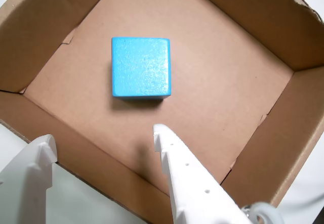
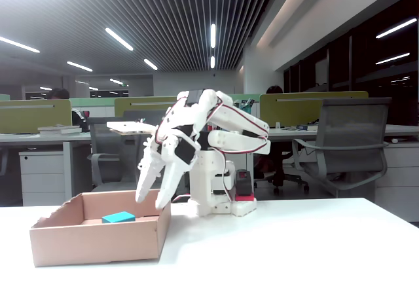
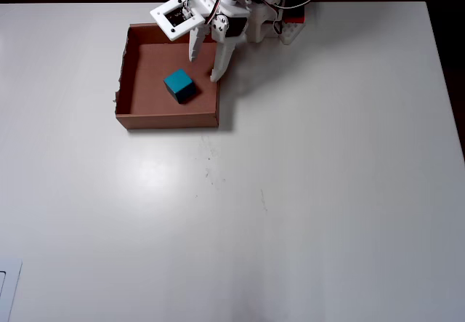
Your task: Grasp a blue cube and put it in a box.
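Note:
The blue cube (image 1: 141, 67) lies flat on the floor of the brown cardboard box (image 1: 238, 27), apart from the walls. It also shows in the fixed view (image 2: 118, 217) and in the overhead view (image 3: 179, 85). The box stands at the table's far left in the overhead view (image 3: 167, 118) and at the left in the fixed view (image 2: 98, 241). My white gripper (image 1: 104, 135) is open and empty, raised above the box's near corner, with the cube ahead of its fingertips. It hangs over the box's right wall in the fixed view (image 2: 150, 201) and over the box's far right corner in the overhead view (image 3: 204, 69).
The arm's base (image 2: 219, 201) stands to the right of the box and further back on the white table (image 3: 305, 191). A small white object (image 3: 7, 289) lies at the table's lower left corner in the overhead view. Office desks and a chair (image 2: 344, 149) stand behind the table.

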### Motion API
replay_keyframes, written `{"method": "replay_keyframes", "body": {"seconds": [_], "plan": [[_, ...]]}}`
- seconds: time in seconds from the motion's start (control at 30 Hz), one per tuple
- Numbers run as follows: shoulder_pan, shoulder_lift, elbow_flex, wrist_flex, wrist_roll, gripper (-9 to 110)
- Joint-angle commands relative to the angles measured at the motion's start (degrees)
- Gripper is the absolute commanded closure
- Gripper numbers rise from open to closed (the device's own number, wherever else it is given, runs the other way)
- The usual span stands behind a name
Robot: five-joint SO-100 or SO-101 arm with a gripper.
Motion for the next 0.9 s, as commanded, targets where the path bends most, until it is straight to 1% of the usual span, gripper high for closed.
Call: {"method": "replay_keyframes", "body": {"seconds": [0.0,0.87], "plan": [[0.26,-0.35,-1.41,0.09,0.09,76],[-0.09,-0.35,-2.55,1.93,0.09,76]]}}
